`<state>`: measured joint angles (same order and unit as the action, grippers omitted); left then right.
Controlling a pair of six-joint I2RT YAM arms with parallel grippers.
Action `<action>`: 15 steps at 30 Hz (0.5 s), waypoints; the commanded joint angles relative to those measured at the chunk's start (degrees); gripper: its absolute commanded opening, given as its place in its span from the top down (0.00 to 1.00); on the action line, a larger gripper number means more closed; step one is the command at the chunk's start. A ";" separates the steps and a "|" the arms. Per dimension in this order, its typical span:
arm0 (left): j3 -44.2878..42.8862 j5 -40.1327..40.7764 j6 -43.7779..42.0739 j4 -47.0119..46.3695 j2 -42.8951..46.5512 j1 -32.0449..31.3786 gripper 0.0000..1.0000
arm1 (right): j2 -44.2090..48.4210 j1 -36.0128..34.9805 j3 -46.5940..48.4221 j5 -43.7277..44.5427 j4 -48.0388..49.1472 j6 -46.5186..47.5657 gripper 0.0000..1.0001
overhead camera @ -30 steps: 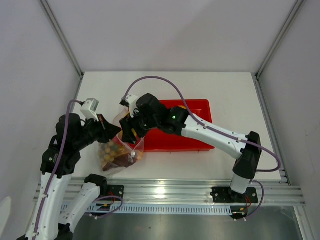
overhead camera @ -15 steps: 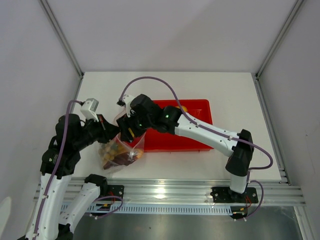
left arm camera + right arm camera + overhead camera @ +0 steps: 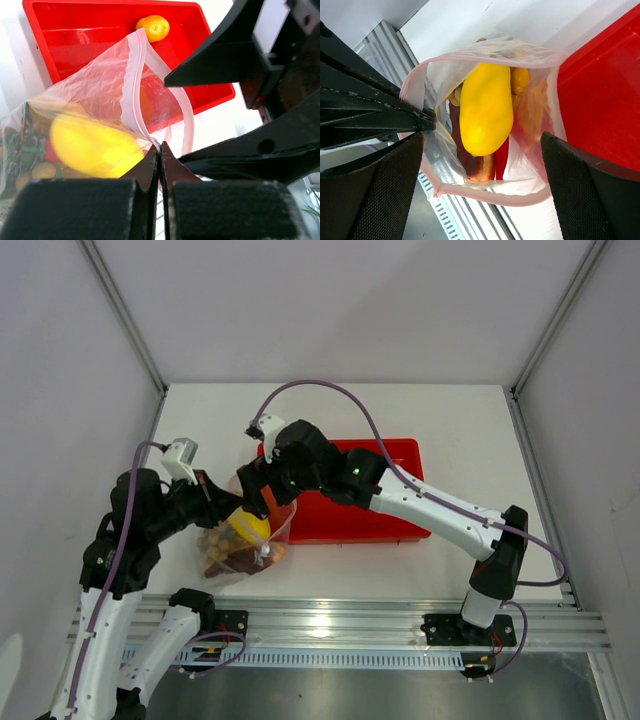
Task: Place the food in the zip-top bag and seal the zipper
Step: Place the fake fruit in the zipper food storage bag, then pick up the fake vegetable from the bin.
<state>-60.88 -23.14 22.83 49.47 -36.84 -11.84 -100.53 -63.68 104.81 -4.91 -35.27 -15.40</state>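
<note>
Closest to me, at the lower left of the overhead view, the left hand (image 3: 226, 508) has its fingers pressed tightly together on the edge of the zip-top bag (image 3: 240, 552). In its own camera the two dark fingertips meet on the pinkish zipper (image 3: 131, 80) right where the strip folds, at the bottom centre of that frame, and so they hold one side of the mouth up. The bag lies on the white worktop (image 3: 330, 410) just in front of the near left corner of the red tray (image 3: 345, 523), with its mouth gaping toward the tray. Inside it a yellow fruit (image 3: 250, 527) sits uppermost. Below it, toward the lower left, is a clump of small tan round fruits (image 3: 211, 540), and beside those is something dark red-brown that I cannot make out clearly. Just beyond, the right hand (image 3: 262, 495) hangs over the open mouth with its fingers spread wide apart and nothing between them. Its wrist camera looks straight down between the two black fingers into the bag, where the yellow fruit lies lengthwise in the middle of the frame, ringed by the pink strip. The fingers touch neither the fruit nor, as far as I can tell, the plastic. Farther back, in the upper middle of the left wrist view, a second yellow fruit (image 3: 153, 27) rests alone near the far wall of the tray. The right arm hides it in the overhead view.
</note>
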 commanded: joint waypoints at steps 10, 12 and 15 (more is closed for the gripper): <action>-5.30 2.39 -0.42 1.76 1.07 -0.21 1.00 | 13.43 12.67 -8.29 13.34 1.95 -7.43 0.01; -6.17 5.02 -0.77 3.08 0.89 -0.21 0.99 | 14.39 15.85 -10.15 13.78 2.13 -9.90 0.01; -7.58 8.97 -1.82 5.80 0.63 -0.21 0.99 | 14.23 21.92 -12.53 13.08 1.43 -12.72 0.01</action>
<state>-64.82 -18.92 22.50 54.24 -36.32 -11.88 -86.85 -45.21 94.13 6.59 -34.22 -23.62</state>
